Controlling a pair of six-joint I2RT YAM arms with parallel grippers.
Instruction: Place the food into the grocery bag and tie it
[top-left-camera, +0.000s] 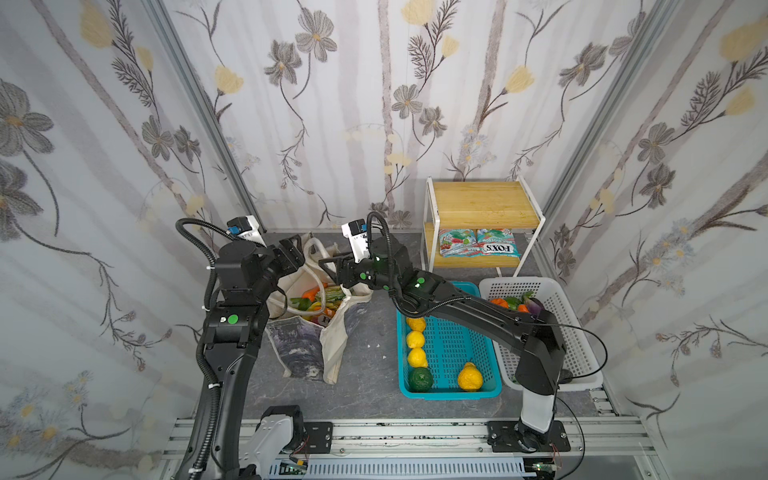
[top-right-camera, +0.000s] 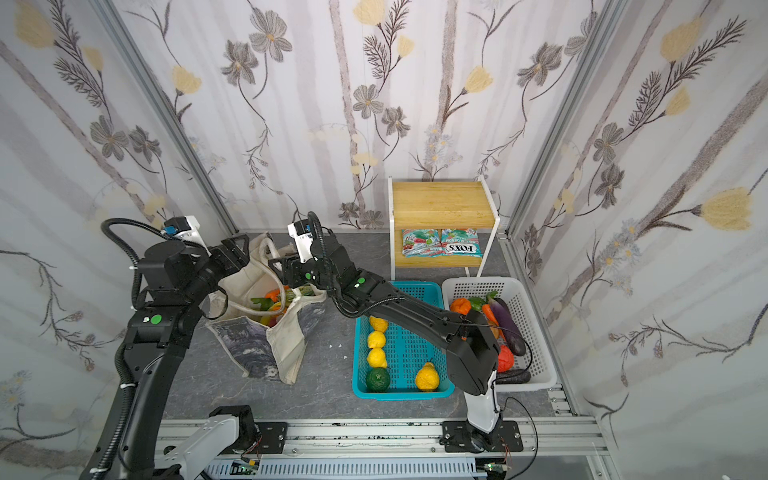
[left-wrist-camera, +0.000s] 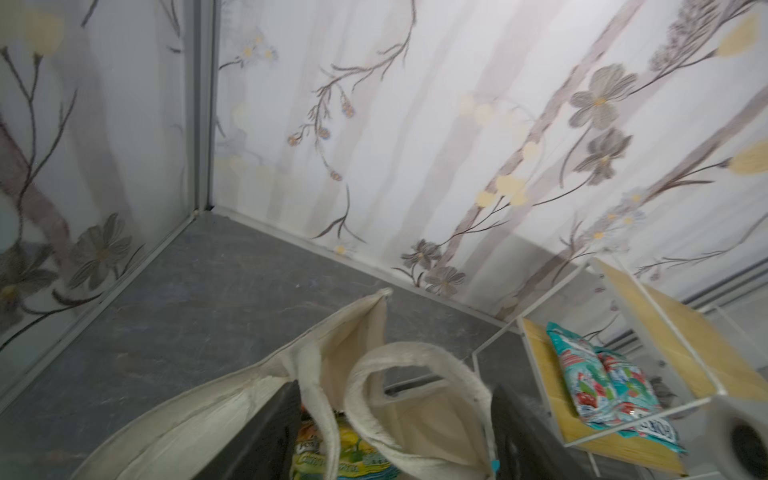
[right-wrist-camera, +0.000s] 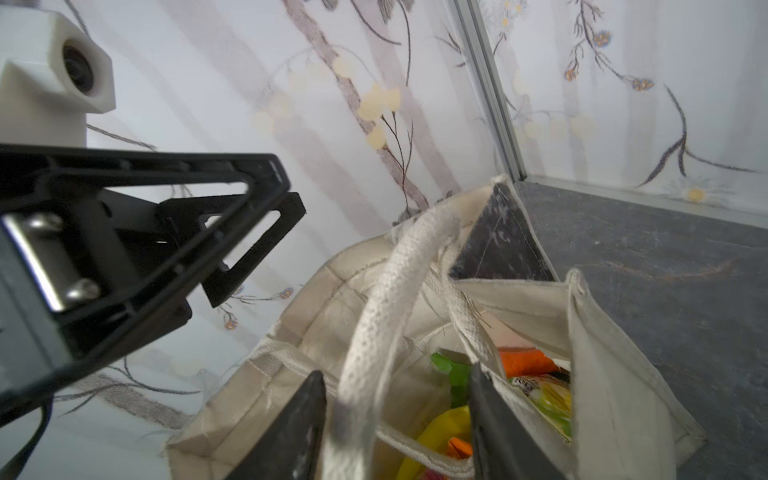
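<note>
The cream grocery bag stands open at back left. Food fills it: orange and green pieces and a yellow-green candy packet. My left gripper hovers over the bag's far rim. Its jaws are wide open around a loose strap loop. My right gripper faces it over the bag mouth. It is open too, with the other strap hanging between its fingers, not pinched. An orange piece shows inside the bag.
A teal basket to the right holds yellow fruit and a green one. A white basket beside it holds vegetables. At the back, a wooden shelf rack carries FOX'S candy packets. Walls close in on three sides.
</note>
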